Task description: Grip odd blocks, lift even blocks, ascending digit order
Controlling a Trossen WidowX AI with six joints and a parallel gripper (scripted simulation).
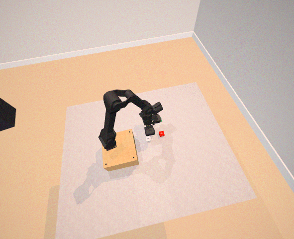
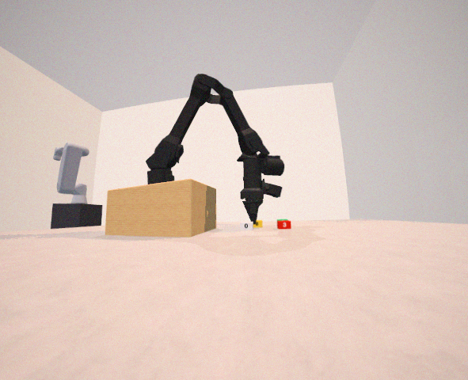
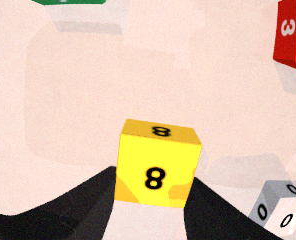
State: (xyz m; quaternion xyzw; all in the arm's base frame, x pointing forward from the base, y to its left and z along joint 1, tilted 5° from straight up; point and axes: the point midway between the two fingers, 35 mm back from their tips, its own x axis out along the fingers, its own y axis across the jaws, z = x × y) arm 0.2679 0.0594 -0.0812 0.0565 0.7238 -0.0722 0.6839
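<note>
The black tapered fingers (image 2: 253,213) grasped the yellow cube marked 8 (image 3: 154,167) (image 2: 259,223) by 2 opposite sides. It was probably light and rigid; a low, centred grip suited it.

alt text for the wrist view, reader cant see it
Gripper shut on a yellow block marked 8. A red 3 block, white 0 block and partly cropped green block lie around it.
</note>
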